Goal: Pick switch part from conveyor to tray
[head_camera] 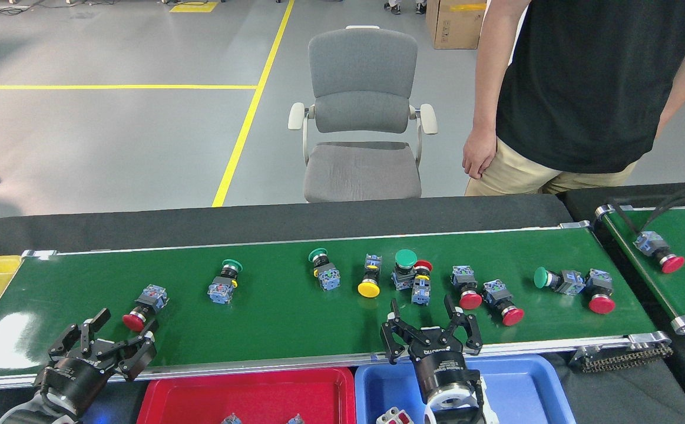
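A factory floor: grey floor with yellow lane lines point(242, 135), a conveyor point(295, 318), sorting trays point(248, 394).

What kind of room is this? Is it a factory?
Probably a factory-style workshop or robot test floor. A long green conveyor carries push-button switch parts, sorting trays wait beside it, and yellow lines mark the grey floor behind.

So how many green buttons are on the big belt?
4 green buttons: one at left, one mid-belt, one upright right of middle, one near the right end. None looks hidden.
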Motion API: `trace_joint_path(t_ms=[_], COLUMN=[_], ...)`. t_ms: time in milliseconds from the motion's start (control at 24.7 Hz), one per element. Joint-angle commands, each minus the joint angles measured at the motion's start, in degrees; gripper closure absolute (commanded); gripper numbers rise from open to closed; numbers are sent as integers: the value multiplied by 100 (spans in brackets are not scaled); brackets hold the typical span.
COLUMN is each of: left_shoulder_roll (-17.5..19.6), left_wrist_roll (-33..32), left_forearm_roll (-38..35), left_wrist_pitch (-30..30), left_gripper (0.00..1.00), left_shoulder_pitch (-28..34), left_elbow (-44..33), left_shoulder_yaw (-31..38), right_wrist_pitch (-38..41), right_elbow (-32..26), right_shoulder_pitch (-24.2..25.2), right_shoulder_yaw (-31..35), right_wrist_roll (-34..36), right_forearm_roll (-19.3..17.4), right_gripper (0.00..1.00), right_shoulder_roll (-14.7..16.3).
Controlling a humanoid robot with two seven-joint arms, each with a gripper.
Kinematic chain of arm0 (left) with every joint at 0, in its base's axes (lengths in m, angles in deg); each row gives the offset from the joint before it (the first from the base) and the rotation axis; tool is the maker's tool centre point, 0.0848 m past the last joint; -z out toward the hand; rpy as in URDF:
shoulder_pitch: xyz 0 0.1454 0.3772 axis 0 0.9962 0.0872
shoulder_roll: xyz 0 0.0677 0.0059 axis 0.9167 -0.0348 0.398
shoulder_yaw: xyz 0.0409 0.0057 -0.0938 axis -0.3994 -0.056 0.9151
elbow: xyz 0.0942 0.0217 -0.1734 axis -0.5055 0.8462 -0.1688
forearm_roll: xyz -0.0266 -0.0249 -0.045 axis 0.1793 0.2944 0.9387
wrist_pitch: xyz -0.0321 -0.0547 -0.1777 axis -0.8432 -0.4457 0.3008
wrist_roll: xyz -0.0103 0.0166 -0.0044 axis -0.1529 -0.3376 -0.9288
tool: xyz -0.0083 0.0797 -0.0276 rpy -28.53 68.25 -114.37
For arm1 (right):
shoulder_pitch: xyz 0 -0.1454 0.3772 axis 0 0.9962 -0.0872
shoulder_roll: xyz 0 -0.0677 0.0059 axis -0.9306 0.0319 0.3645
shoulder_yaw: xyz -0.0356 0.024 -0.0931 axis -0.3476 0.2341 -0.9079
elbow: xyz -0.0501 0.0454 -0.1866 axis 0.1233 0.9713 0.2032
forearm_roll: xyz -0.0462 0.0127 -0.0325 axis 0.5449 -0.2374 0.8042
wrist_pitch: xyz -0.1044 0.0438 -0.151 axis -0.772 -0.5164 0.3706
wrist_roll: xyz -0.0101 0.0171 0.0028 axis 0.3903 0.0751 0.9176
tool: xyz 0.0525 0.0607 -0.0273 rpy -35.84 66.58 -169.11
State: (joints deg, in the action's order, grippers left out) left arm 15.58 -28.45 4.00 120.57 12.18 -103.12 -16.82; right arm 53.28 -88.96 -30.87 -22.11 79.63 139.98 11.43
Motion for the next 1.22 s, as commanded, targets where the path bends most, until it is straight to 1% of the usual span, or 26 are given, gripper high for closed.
trace_joint_path(t_ms=[0, 41, 122, 162, 243, 324, 405, 446, 486, 527, 567, 608, 648, 689, 729, 810, 932, 1013, 1094, 1175], left_shoulder_roll=[30, 47, 82, 91, 82, 30, 30, 21, 21, 12, 3, -14, -58, -172, -286, -366, -375, -436, -594, -630], left_wrist_roll=[96, 105, 105, 105, 114, 114, 114, 114, 114, 105, 105, 97, 79, 70, 70, 79, 79, 79, 79, 79], left_forearm_roll=[-85, -111, -85, -67, -58, -15, 64, 117, 205, 337, 425, 469, 469, 451, 460, 478, 495, 513, 513, 513], left_wrist_pitch=[-232, -241, -206, -197, -83, 119, 356, 698, 1068, 1148, 1148, 1148, 1148, 1148, 1148, 1148, 1148, 1148, 1035, 93], left_gripper=[31, 42, 70, 76, 86, 92, 93, 92, 91, 88, 78, 61, 44, 16, 0, 0, 0, 0, 0, 0], left_shoulder_pitch=[-225, -296, -314, -314, -270, -199, -50, 143, 346, 618, 970, 1390, 1682, 1989, 2165, 2227, 2218, 2200, 2191, 2218], left_elbow=[159, 238, 300, 317, 317, 221, -192, -561, -931, -1361, -1766, -2204, -2513, -2838, -3022, -3084, -3110, -3093, -3049, -2926], left_shoulder_yaw=[8, -10, -98, -159, -265, -300, -309, -309, -309, -309, -309, -317, -317, -370, -458, -502, -458, -344, -28, 342], right_wrist_pitch=[-145, -145, -145, -154, -215, -338, -400, -444, -497, -558, -611, -629, -629, -602, -593, -602, -567, -558, -541, -435], right_elbow=[66, 119, 224, 312, 426, 567, 716, 822, 901, 989, 1042, 1094, 1129, 1182, 1252, 1375, 1437, 1428, 1376, 1217], right_shoulder_pitch=[-149, -184, -237, -281, -369, -466, -553, -606, -650, -712, -756, -808, -844, -888, -923, -1011, -1063, -1072, -1063, -1055], right_shoulder_yaw=[-59, -68, -68, -68, -68, -103, -112, -112, -112, -112, -112, -112, -112, -129, -199, -349, -402, -419, -516, -674], right_wrist_roll=[3, 3, 3, 3, 3, 3, -6, -41, -94, -147, -173, -182, -182, -182, -191, -191, -252, -296, -270, -235], right_forearm_roll=[6, 6, -3, 6, 6, -3, -12, -21, -21, -29, -38, -47, -47, -38, -21, -38, -47, -47, -47, -47], right_gripper=[1, 1, 1, 1, 1, 1, 1, 1, 1, 2, 7, 21, 34, 54, 69, 81, 98, 98, 98, 98], right_shoulder_roll=[-44, -53, -88, -106, -132, -158, -176, -202, -211, -220, -220, -229, -229, -229, -229, -220, -220, -211, -185, -158])
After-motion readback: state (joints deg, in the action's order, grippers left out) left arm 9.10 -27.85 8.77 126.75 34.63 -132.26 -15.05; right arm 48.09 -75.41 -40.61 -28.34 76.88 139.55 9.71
